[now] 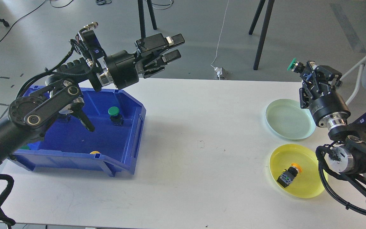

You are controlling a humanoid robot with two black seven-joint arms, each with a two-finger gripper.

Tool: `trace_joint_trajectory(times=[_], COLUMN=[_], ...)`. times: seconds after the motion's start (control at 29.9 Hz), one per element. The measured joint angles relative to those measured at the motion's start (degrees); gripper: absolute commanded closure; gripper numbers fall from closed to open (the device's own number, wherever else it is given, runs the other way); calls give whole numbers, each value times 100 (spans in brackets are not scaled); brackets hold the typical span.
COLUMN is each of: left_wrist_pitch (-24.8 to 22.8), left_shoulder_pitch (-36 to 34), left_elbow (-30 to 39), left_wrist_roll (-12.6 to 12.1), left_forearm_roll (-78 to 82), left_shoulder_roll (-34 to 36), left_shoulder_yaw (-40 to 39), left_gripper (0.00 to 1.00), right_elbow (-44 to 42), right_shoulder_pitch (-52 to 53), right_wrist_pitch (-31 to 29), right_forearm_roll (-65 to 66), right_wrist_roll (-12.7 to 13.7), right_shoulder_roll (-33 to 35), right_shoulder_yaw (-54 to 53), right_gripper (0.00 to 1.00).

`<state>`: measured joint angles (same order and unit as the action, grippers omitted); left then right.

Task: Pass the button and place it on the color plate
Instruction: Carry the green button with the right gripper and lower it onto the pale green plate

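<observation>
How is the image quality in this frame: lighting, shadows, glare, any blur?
Head view: even, soft daylight; the blue bin throws a faint shadow onto the white table. Slight sheen on the green plate and yellow plate, nothing blown out except a bright floor patch at far left. Both grippers, left and right, look sharp.

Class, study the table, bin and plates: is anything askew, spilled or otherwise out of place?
Nothing is spilled or broken. One oddity: the yellow-capped button lies tipped on its side in the yellow plate, not upright like the green button in the blue bin. The green plate holds nothing; the right gripper holds a green-capped button.
</observation>
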<state>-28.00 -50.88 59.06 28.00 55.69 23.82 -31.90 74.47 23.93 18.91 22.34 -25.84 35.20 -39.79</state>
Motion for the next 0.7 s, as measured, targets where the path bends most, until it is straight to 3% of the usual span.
trace_joint_trajectory(times=[0.23, 0.43, 0.7], left_wrist_pitch=[0, 0, 0], left_shoulder_pitch=[0, -11, -11], left_elbow=[-5, -10, -7], left_wrist_roll=[0, 0, 0], left_forearm_roll=[-5, -6, -8], left_shoulder_roll=[-6, -10, -10], left_shoulder_yaw=[0, 0, 0], left_gripper=[26, 26, 26], right_elbow=[-1008, -2353, -3514], right_shoulder_pitch=[196, 586, 841], right_wrist_pitch=[817, 908, 910], right_forearm_roll=[605, 624, 616], right_wrist_roll=[274, 478, 587], right_shoulder_roll=[-110, -720, -1240], right_shoulder_yaw=[492, 908, 1634], right_gripper=[99, 98, 68])
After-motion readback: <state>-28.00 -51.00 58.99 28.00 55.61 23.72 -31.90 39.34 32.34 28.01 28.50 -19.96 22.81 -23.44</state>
